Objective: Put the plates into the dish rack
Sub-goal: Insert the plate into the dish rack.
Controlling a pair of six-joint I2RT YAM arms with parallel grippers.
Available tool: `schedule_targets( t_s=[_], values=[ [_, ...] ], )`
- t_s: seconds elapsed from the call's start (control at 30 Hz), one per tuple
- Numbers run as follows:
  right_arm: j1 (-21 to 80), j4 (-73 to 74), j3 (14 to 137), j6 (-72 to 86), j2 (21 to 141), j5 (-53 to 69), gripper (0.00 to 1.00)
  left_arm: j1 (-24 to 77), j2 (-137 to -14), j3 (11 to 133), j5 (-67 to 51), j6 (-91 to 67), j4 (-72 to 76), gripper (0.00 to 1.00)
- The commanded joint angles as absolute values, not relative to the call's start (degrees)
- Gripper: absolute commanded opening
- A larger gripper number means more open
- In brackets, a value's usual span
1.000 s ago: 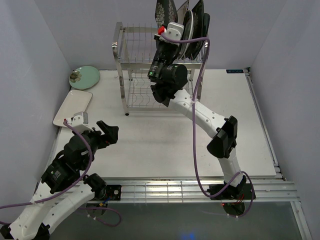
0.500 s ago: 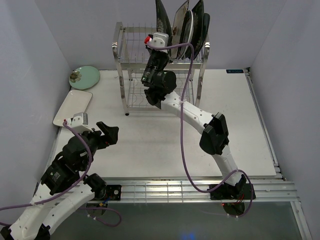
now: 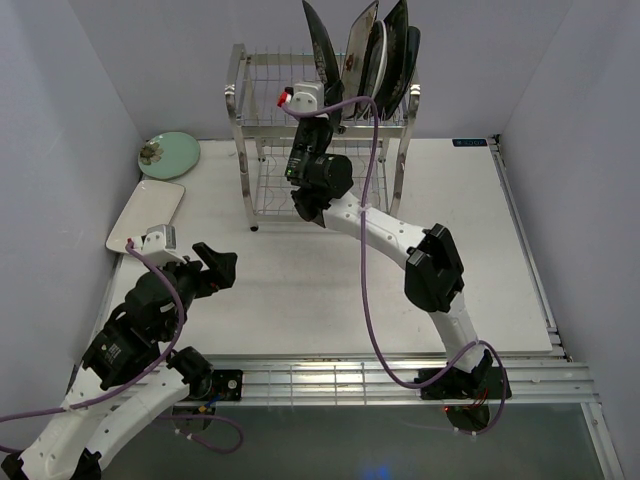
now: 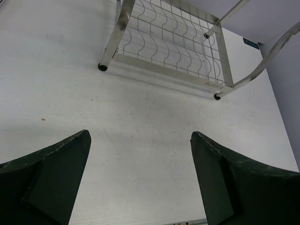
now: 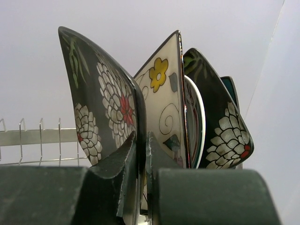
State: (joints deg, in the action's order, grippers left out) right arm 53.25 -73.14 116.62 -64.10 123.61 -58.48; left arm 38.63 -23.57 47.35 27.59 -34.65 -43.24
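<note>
Up top, the dish rack (image 3: 262,90) holds five plates (image 3: 372,50), right pincer (image 5: 141,140) gripping one.

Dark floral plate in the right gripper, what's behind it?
Cream flowered plate, white round plate, second dark floral plate, teal plate. Their bottoms are hidden by the right gripper.

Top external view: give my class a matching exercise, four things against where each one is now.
Things: 1 pale green round plate; 2 white rectangular plate; 3 leftmost dark floral plate; 4 left gripper.
Places: A between the right gripper's fingers, upright on the dish rack's top tier; B open above bare table; C table's far left corner; D flat, nearer than 1.
Pairs: 1-C, 2-D, 3-A, 4-B.
</note>
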Motion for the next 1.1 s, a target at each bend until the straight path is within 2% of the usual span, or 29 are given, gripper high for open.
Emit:
schedule_targets(
  t_s=[0.0,0.83,0.97,1.07],
  values=[
    [51.77,-104.41,114.09,-66.97,120.06,-60.64,0.08,38.06,-24.17,47.11,26.98,-34.01,-42.45,0.98],
    [49.31,-105.38,103.37,-60.74,114.35,-67.15,0.08,37.27,-26.45,47.37,27.42,-32.44,-40.09,0.98],
    [48.96,-105.03,100.73,-59.07,112.94,-67.50,0.08,37.27,-31.63,50.88,29.87,-30.41,-38.06,0.98],
    [48.17,-104.94,99.67,-58.19,112.59,-68.02,0.08,37.27,-36.99,57.81,30.41,-29.88,-37.79,0.98]
  ],
)
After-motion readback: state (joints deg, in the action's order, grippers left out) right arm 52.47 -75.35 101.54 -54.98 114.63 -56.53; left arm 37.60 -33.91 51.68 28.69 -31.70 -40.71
